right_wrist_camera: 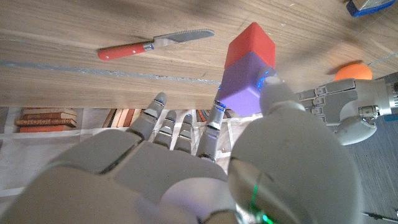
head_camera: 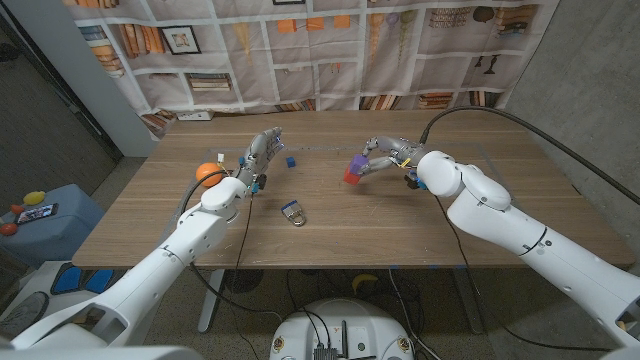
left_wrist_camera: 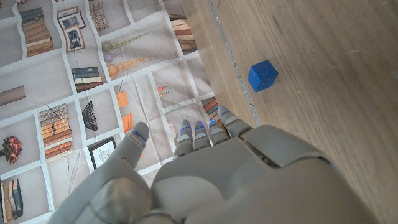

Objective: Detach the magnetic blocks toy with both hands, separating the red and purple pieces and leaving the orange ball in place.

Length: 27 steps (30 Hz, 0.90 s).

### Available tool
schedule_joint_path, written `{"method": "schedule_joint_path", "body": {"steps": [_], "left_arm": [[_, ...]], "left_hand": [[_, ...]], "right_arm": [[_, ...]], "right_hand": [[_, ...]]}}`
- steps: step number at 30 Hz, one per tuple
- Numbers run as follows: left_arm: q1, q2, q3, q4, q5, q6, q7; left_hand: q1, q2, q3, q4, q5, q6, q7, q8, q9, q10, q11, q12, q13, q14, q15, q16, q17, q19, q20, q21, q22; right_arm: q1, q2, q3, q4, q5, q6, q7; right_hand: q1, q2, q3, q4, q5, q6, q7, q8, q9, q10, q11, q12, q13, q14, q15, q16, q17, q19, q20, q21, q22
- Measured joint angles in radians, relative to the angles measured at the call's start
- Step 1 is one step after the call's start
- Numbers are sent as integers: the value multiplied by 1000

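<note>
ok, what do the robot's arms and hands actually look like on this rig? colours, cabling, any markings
Both arms have smooth white rounded shells with dark seams at the joints. The left hand and right hand are grey and segmented, with small blue marks near the fingertips. A thick black cable arcs over the table to the right arm, and a thinner black cable hangs from the left arm. A green light glows low on the right hand in its wrist view.

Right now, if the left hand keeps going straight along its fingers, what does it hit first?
Probably nothing on the table. The left hand points toward the table's far edge, and the blue cube sits off to the side of that line. Past the edge hangs the printed backdrop. Depth is unclear.
</note>
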Motion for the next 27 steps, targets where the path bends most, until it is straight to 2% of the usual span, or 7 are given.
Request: {"method": "schedule_joint_path", "body": {"steps": [5,11,15,19,23,27], "left_arm": [[0,12,4,-19,1,18,-7],[0,29,8,-38,3,42,-20],[-2,47,13,-55,6,54,-32],[-6,60,17,-66,9,63,-48],[-10,72,21,-72,15,69,-63],[-16,81,25,-76,21,70,-78]], "left_hand": [[0,0,5,-13,-4,5,2,0,0,0,0,0,0,0,0,0,0,0,0,0,0],[45,20,18,-72,-11,27,-5,8,0,9,-9,0,0,0,0,0,0,0,0,-6,0],[66,29,24,-108,-11,39,-14,12,0,17,-17,0,0,4,-4,0,0,0,0,-6,0],[86,22,26,-137,-11,50,-17,12,0,22,-22,0,0,5,-5,0,0,0,0,-6,0],[101,7,27,-154,-11,64,-28,19,0,27,-27,0,0,5,-5,0,0,2,2,-6,0],[108,0,24,-159,-11,68,-32,19,0,29,-29,0,0,5,-5,0,0,5,5,-6,0]], "right_arm": [[-14,-19,17,1,73,15,-59],[-34,-36,43,7,148,40,-111],[-53,-44,69,18,238,80,-159],[-69,-50,90,32,293,108,-185],[-82,-56,107,46,360,148,-219],[-95,-60,122,60,408,180,-246]], "right_hand": [[0,0,-3,3,0,5,5,0,-2,4,-4,0,0,0,0,0,4,0,0,0,0],[0,0,-3,3,6,5,5,0,-6,4,-4,0,0,0,0,7,5,0,0,0,0],[0,0,-7,-2,8,7,7,0,-8,3,-4,0,0,0,0,7,5,0,0,0,0],[0,0,-7,-1,8,9,9,0,-12,3,-4,-5,0,0,0,7,5,0,0,0,0],[0,0,-11,3,8,12,12,0,-14,3,-4,-5,0,0,0,7,9,0,0,0,0],[0,0,-15,-1,8,12,12,0,-15,3,-4,-5,0,0,0,7,9,0,0,0,0]]}}
